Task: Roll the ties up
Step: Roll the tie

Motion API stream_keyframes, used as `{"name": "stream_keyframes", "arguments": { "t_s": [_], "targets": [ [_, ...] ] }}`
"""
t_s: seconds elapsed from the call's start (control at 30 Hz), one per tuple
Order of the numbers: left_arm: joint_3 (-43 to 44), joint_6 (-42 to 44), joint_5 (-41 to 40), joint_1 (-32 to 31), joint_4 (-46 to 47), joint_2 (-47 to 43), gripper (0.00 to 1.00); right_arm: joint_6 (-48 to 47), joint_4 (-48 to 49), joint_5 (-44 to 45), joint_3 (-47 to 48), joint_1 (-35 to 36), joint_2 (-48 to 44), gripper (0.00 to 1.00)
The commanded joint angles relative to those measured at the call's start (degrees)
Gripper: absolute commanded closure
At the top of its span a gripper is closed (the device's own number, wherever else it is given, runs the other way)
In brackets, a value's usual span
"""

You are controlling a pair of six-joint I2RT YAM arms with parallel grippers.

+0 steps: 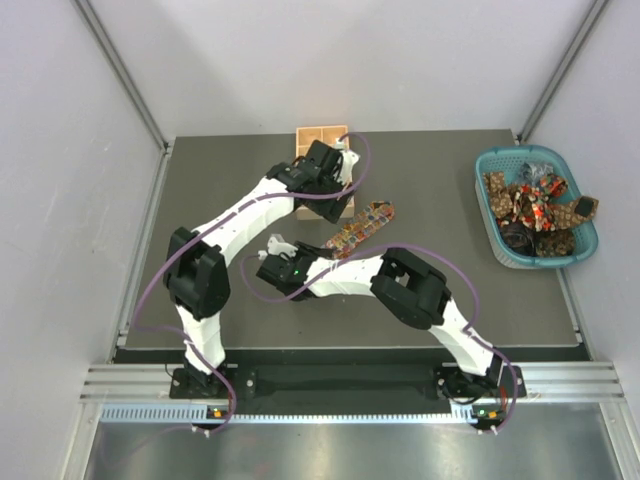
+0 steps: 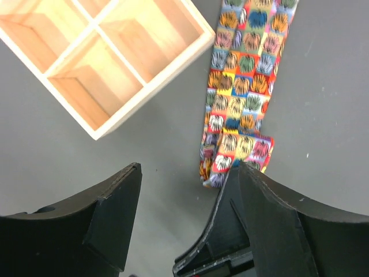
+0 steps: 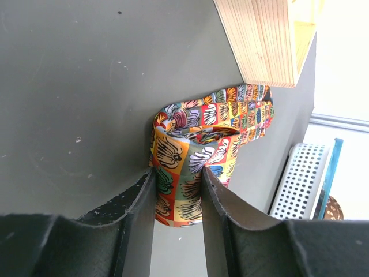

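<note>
Near the middle of the tabletop [image 1: 450, 200], my right gripper [image 3: 177, 173] pinches one end of a patterned tie [image 1: 362, 226], jaws narrow on a loose first curl of fabric. The rest of the tie lies flat, running off toward the far right. Just beyond, my left gripper [image 2: 184, 173] stands wide and holds nothing, one finger just beside a folded-over stretch of the tie, near a corner of the wooden tray [image 2: 153, 88]. Rolling looks barely begun. The next move likely calls for turning the pinched curl along the strip while the loose length is steadied. More ties [image 1: 535, 205] sit in the basket [image 1: 510, 153], far right.
</note>
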Motion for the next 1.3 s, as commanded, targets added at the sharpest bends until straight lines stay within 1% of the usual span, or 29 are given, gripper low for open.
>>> {"name": "stream_keyframes", "arguments": {
  "t_s": [0.0,0.07,0.1,0.13,0.2,0.23,0.27,0.3,0.37,0.4,0.47,0.53,0.6,0.67,0.8,0.9,0.97,1.17,1.2,1.27],
  "targets": [
    [-3.40,-2.14,-0.77,0.87,5.75,-3.73,0.27,1.54,-0.06,-6.41,-2.42,-1.55,-1.34,0.70],
    [-6.22,-2.41,-0.34,2.27,8.65,-7.16,0.26,1.36,0.73,-7.03,-3.03,-1.55,-2.04,0.70],
    [-9.45,-4.50,-0.16,2.89,10.05,-8.56,0.26,1.36,1.69,-7.46,-3.73,-1.73,-3.00,0.70],
    [-11.23,-5.22,0.19,3.68,13.38,-11.27,0.26,1.45,2.22,-7.99,-4.09,-1.90,-3.53,0.70],
    [-16.31,-7.41,1.59,6.49,16.12,-15.32,0.25,1.28,3.37,-8.70,-5.32,-2.17,-5.28,0.70],
    [-17.91,-8.38,2.30,7.54,19.00,-16.65,0.23,1.10,4.50,-9.05,-5.76,-2.43,-5.73,0.70],
    [-19.32,-9.61,2.65,10.34,19.90,-17.88,0.22,1.01,5.04,-9.57,-6.20,-2.52,-6.35,0.70],
    [-21.59,-12.23,7.27,11.93,20.78,-18.85,0.22,0.84,5.56,-10.36,-7.07,-2.69,-7.40,0.70],
    [-23.45,-14.45,10.02,15.62,22.10,-21.22,0.20,0.31,7.67,-12.21,-8.04,-3.04,-8.54,0.70],
    [-25.37,-15.76,10.65,16.34,22.72,-22.89,0.14,0.31,8.29,-13.09,-8.83,-3.13,-9.59,0.70],
    [-27.58,-17.34,10.74,17.65,25.43,-24.56,0.09,0.31,9.60,-15.55,-9.54,-4.10,-10.48,0.70],
    [-29.87,-18.93,11.26,18.71,26.59,-26.06,0.02,-0.22,10.75,-17.83,-10.77,-4.71,-11.97,0.70],
    [-31.97,-21.91,12.75,21.17,28.61,-26.85,0.01,-0.66,12.33,-19.94,-12.17,-5.24,-13.37,0.70],
    [-33.65,-24.29,12.50,23.53,29.75,-28.08,0.01,-1.01,13.65,-22.67,-13.14,-5.68,-14.52,0.70],
    [-39.79,-31.32,12.23,27.76,34.49,-31.42,0.01,-1.36,15.67,-26.88,-15.25,-6.74,-16.63,0.70],
    [-42.35,-36.85,12.85,31.45,34.68,-31.95,0.01,-1.19,17.34,-30.22,-16.74,-7.61,-17.95,0.70],
    [-44.10,-37.92,15.29,33.13,35.55,-31.95,0.01,-0.92,18.31,-32.33,-17.62,-8.05,-18.65,0.70],
    [-46.84,-37.40,16.71,33.48,37.40,-32.39,0.01,1.36,22.18,-40.15,-21.93,-11.65,-22.51,0.71],
    [-46.93,-37.05,17.85,33.48,37.32,-32.22,0.01,2.06,22.53,-43.12,-22.37,-12.96,-22.87,0.71],
    [-47.02,-36.61,17.95,33.48,36.97,-31.78,0.01,2.68,24.19,-45.95,-23.77,-14.29,-24.01,0.71]
  ]
}}
